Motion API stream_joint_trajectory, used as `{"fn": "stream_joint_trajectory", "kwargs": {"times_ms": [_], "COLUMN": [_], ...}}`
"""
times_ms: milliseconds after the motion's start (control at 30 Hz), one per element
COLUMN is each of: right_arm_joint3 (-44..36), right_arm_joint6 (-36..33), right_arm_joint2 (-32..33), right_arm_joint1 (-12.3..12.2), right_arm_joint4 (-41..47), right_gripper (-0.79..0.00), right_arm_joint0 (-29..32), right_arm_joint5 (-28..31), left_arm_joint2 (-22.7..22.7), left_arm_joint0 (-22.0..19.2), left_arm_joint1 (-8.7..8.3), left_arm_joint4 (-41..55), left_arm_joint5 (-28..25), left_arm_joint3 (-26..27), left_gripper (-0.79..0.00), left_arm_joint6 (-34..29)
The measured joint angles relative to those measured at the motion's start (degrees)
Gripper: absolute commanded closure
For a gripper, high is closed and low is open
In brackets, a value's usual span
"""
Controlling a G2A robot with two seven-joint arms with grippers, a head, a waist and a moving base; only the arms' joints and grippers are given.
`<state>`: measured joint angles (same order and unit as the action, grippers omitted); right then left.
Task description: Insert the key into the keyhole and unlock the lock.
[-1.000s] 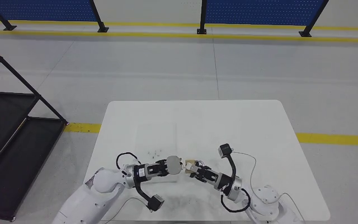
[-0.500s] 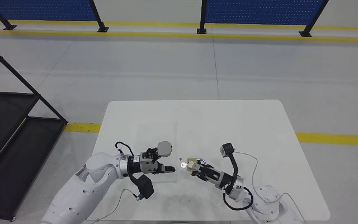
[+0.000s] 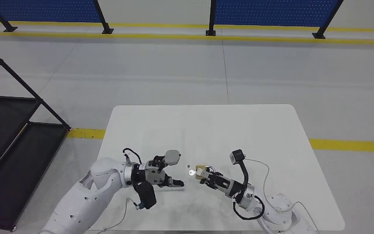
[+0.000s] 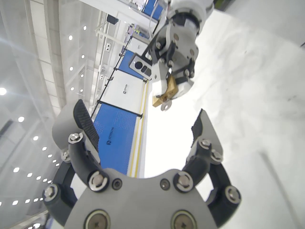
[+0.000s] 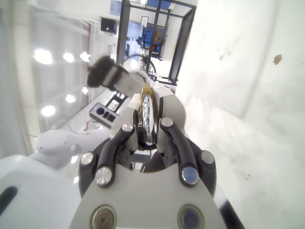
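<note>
You have white arms (image 3: pixel 99 190) with black cables (image 3: pixel 124 155) at the wrists; the left gripper (image 4: pixel 140 113) is grey plate, silver screws (image 4: pixel 97 180), black linkages (image 4: pixel 76 158) and ribbed black pads (image 4: pixel 83 117).

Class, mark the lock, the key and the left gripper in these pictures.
lock (image 4: pixel 172 85): left wrist view, on its brass body.
key (image 4: pixel 166 106): left wrist view, on its round silver head.
left gripper (image 4: pixel 140 111): left wrist view, midway between its open fingertips.
</note>
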<state>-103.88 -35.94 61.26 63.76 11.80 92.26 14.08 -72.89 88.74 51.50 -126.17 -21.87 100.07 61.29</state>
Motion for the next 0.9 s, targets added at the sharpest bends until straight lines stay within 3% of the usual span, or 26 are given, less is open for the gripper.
{"fn": "stream_joint_trajectory", "kwargs": {"times_ms": [167, 300, 400, 667, 900], "right_arm_joint3": [0.00, 0.00, 0.00, 0.00, 0.00], "right_arm_joint6": [0.00, 0.00, 0.00, 0.00, 0.00], "right_arm_joint2": [0.00, 0.00, 0.00, 0.00, 0.00], "right_arm_joint1": [0.00, 0.00, 0.00, 0.00, 0.00], "right_arm_joint4": [0.00, 0.00, 0.00, 0.00, 0.00], "right_gripper": [0.000, 0.000, 0.000, 0.000, 0.000], "right_arm_joint0": [0.00, 0.00, 0.00, 0.00, 0.00], "right_arm_joint5": [0.00, 0.00, 0.00, 0.00, 0.00], "left_arm_joint2": [-1.54, -1.88, -0.79, 5.01, 4.89], "left_arm_joint0": [-1.11, -2.54, -3.52, -6.19, -6.07], "left_arm_joint1": [-0.30, 0.33, 0.97, 1.08, 1.09], "left_arm_joint4": [9.43, 23.63, 34.54, 65.46, 63.72], "left_arm_joint5": [-17.12, -29.78, -35.20, -36.12, -36.13], "left_arm_joint3": [-1.17, -3.57, -5.01, -8.13, -8.09], "left_gripper": [-0.785, -0.785, -0.785, -0.785, -0.785], "left_arm_joint6": [-6.88, -19.00, -29.01, -50.88, -49.11]}}
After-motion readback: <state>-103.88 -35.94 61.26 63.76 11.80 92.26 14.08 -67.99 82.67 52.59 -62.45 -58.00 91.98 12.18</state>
